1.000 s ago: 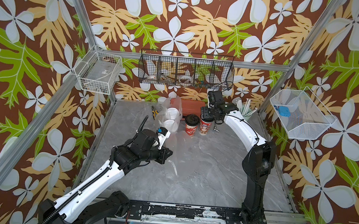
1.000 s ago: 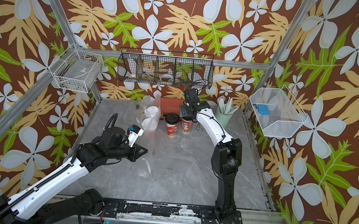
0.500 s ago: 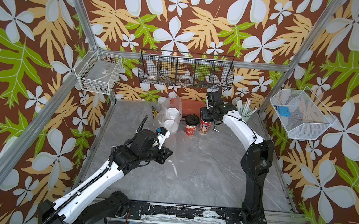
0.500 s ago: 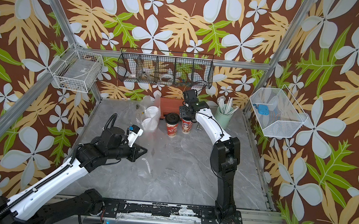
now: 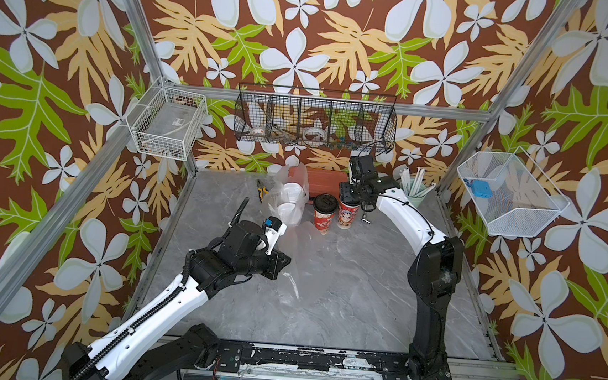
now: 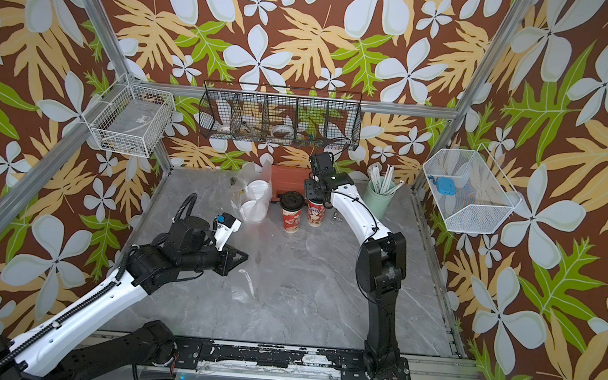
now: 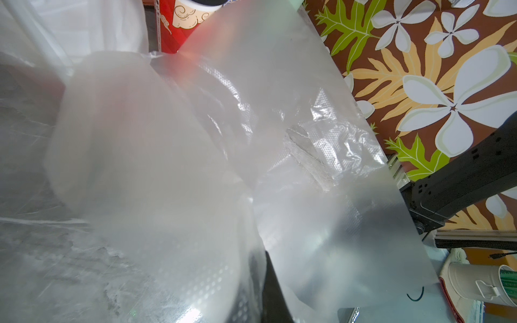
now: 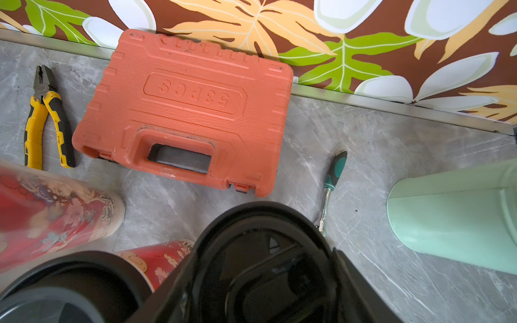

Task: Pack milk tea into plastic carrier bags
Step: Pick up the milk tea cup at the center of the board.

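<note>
We locate the four milk tea cups just above the centre of both top views, at the back of the grey table (image 5: 342, 301). The left black-lidded cup (image 5: 324, 215) and the right black-lidded cup (image 5: 347, 214) stand upright side by side, outside any bag. Just left of them, the two white-lidded cups (image 5: 292, 192) sit inside the filled carrier bag (image 5: 298, 170), whose top rises above their lids. The right gripper (image 5: 348, 197) hangs directly over the right black-lidded cup. In the right wrist view its jaws stand apart, one on each side of the black lid, and we cannot tell whether the pads touch it. The empty carrier bag (image 7: 279, 98) appears at the centre of the top views as a faint film, below the cups. The left gripper (image 5: 281, 262), left of frame centre, is closed and pinches this bag's film, which fills most of the left wrist view. Above the cups in the top views, an orange tool case (image 8: 181, 112) lies flat against the back wall, with yellow-handled pliers (image 8: 46, 123) beside it. A mint-green cup of straws (image 5: 415, 194) stands right of the right gripper.
</note>
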Available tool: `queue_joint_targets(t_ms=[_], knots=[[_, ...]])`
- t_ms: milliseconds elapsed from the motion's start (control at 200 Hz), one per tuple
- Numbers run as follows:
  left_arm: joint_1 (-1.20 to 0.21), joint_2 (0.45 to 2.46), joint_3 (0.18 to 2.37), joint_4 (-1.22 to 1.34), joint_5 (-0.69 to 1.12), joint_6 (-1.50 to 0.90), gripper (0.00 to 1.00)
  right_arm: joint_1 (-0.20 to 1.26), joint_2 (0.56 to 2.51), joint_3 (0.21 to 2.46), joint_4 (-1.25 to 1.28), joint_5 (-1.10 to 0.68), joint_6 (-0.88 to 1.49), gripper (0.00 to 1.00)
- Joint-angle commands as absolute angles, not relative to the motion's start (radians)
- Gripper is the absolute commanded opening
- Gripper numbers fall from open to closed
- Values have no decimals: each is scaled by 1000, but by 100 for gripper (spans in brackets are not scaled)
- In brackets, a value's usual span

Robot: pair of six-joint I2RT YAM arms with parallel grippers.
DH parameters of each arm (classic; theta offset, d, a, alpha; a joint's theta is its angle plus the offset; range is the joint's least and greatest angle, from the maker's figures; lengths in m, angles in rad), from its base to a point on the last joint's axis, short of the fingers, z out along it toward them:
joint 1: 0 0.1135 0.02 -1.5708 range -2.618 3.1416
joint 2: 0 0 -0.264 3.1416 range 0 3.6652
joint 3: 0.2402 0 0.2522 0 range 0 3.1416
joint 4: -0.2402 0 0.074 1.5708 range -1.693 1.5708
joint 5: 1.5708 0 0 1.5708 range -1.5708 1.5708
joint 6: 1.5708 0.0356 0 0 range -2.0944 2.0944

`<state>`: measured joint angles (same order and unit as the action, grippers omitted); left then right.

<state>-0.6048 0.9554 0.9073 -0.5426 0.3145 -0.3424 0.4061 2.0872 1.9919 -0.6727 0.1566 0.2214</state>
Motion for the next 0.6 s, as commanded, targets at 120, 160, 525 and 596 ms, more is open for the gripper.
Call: queue_joint_targets(t_ms=[120,160,525,596], knots=[[-606,953,905,-540,304,-344,0,406,2078,2011,-745,160,231,62],[-606,951,904,-540,305,-344,0,406,2073,2018,-748,163,230,62],[-606,950,887,-516,302,-352,0,406,2022,2056,-793,180,222,59],[-606,951,884,-512,297,-356,0,406,1998,2056,-807,175,226,57]])
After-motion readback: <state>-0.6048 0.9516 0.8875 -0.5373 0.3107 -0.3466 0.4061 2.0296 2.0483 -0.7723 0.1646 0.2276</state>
